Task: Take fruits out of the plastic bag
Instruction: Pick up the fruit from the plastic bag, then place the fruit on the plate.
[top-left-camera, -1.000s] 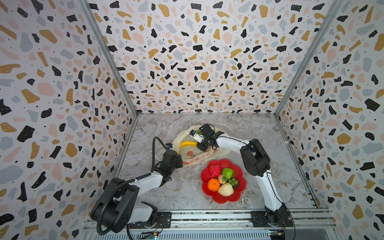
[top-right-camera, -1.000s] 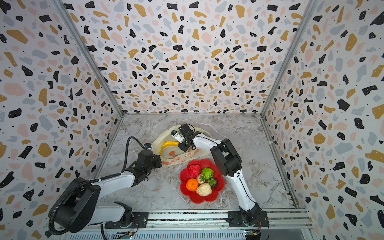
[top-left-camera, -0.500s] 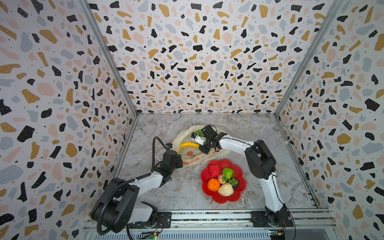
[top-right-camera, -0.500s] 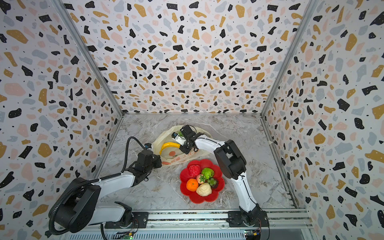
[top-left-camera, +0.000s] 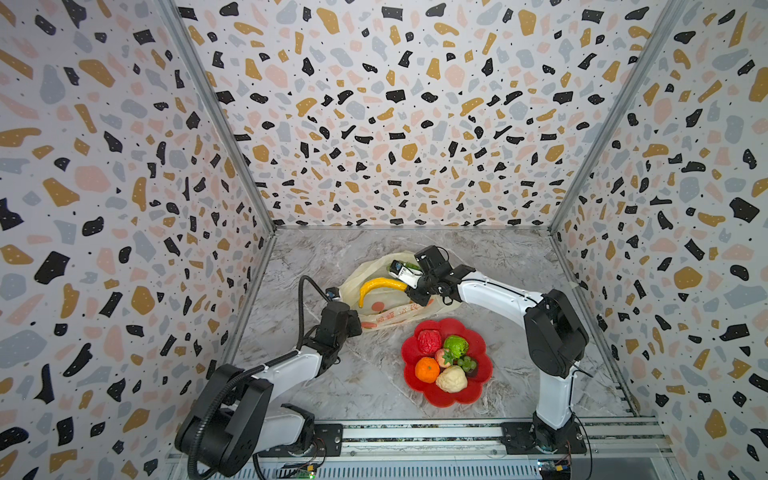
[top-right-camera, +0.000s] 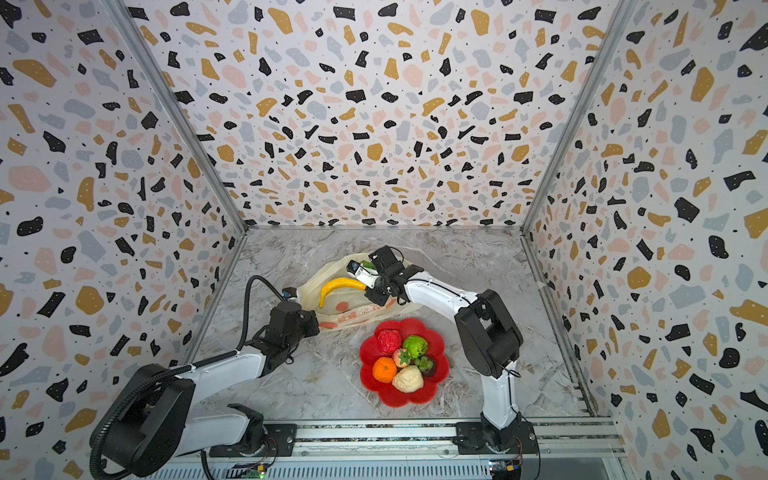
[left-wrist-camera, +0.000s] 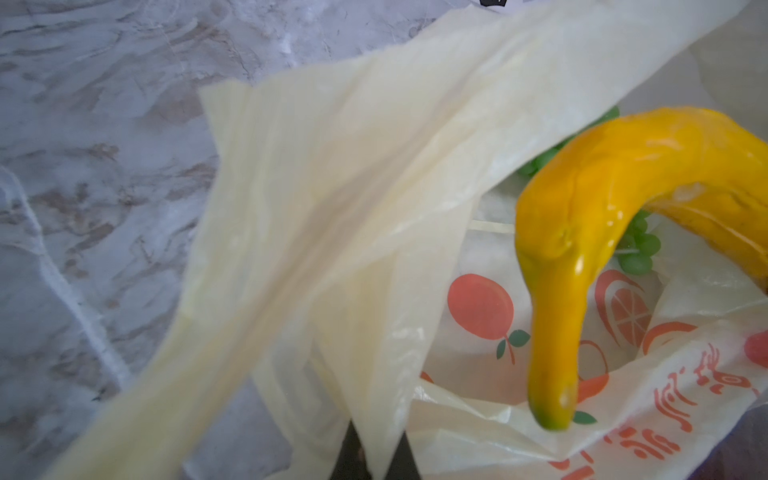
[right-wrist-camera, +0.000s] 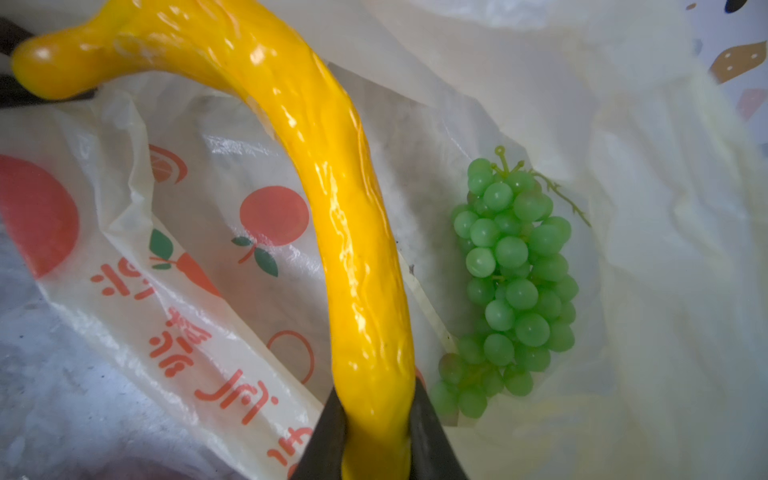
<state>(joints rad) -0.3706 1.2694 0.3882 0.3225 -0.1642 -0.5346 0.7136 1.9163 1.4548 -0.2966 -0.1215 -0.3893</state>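
Observation:
The plastic bag (top-left-camera: 388, 309) (top-right-camera: 353, 309) lies open on the marble floor. My right gripper (right-wrist-camera: 376, 411) (top-left-camera: 409, 286) is shut on one end of the yellow banana (right-wrist-camera: 332, 199) (top-left-camera: 380, 286) (top-right-camera: 340, 286), which arches over the bag's mouth. A green grape bunch (right-wrist-camera: 515, 282) (left-wrist-camera: 636, 249) lies inside the bag beside the banana. My left gripper (left-wrist-camera: 376, 449) (top-left-camera: 334, 294) is shut on the bag's loop handle (left-wrist-camera: 332, 208), pulled taut at the bag's left edge.
A red flower-shaped dish (top-left-camera: 440, 400) in front of the bag holds a bumpy red fruit (top-left-camera: 429, 341), a green one (top-left-camera: 456, 345), a strawberry (top-left-camera: 444, 357), an orange (top-left-camera: 427, 369) and a cream knobbly one (top-left-camera: 451, 379). Terrazzo walls enclose three sides.
My right jaws have closed on the banana, and the right arm's elbow has swung to the right. The left arm and the bag handle have moved slightly to the left.

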